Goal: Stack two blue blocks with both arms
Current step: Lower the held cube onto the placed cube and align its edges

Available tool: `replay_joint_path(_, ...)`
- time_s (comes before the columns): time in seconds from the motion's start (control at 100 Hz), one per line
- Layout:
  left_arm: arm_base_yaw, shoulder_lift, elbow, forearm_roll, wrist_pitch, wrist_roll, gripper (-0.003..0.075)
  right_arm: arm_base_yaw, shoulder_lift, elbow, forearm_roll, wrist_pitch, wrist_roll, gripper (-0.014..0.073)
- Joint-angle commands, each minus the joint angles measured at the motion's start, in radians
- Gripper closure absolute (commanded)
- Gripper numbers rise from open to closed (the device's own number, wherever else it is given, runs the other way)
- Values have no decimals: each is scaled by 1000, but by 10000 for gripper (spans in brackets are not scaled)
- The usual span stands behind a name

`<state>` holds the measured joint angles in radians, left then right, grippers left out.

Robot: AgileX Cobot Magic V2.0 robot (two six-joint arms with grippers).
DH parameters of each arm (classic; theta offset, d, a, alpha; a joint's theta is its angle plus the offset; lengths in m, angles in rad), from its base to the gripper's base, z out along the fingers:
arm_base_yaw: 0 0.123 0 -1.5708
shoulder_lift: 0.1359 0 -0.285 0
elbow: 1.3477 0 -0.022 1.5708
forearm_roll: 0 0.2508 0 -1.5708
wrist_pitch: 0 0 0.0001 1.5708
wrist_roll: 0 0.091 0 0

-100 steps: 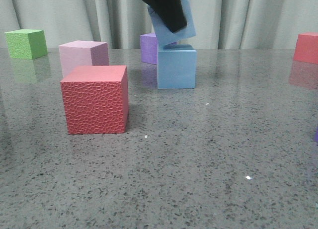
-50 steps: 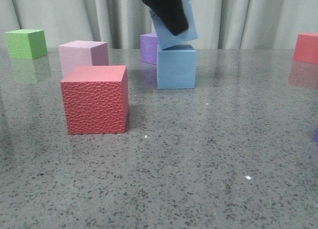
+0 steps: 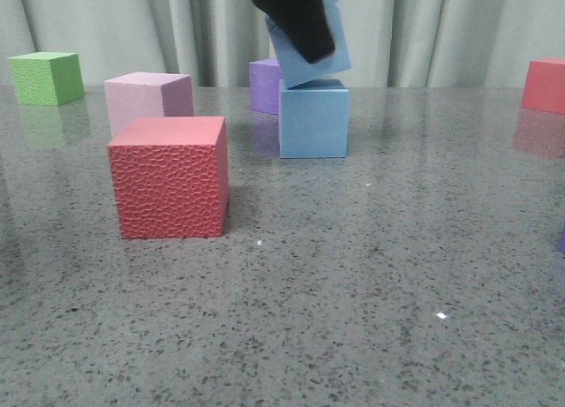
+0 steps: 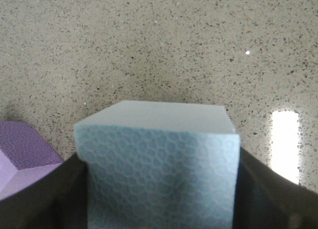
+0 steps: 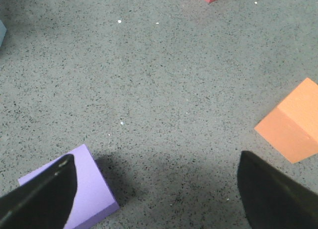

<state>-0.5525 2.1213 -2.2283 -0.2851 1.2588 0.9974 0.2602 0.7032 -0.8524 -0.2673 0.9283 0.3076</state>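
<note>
One blue block point(image 3: 313, 120) stands on the table, behind and to the right of the red cube. The second blue block point(image 3: 334, 47) hangs tilted right above it, its low corner at or just over the lower block's top. My left gripper point(image 3: 305, 27) is shut on this upper block; in the left wrist view the block point(image 4: 159, 164) fills the gap between the black fingers point(image 4: 44, 199). My right gripper point(image 5: 156, 191) is open over bare table, with nothing between its fingers; it does not show in the front view.
A textured red cube point(image 3: 169, 177) stands front left, with a pale pink cube point(image 3: 146, 98) behind it. A green cube point(image 3: 46, 77) sits far left, a purple cube point(image 3: 263, 85) behind the stack, a red cube point(image 3: 544, 85) far right. A purple cube point(image 5: 87, 189) and an orange cube point(image 5: 293, 122) flank the right gripper.
The left gripper and its tilted blue block shifted slightly over the lower block a second ago, then stayed still. Nothing else moved.
</note>
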Motion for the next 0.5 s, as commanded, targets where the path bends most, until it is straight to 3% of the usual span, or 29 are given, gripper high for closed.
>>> replay_joint_path(0.0, -7, -57, -32, -29, 20, -4, 447, -8, -2, -24, -30, -63, -8, -50)
replay_joint_path(0.49, -7, -57, -32, -11, 20, -4, 444, -8, -2, -24, -30, -63, -8, -50)
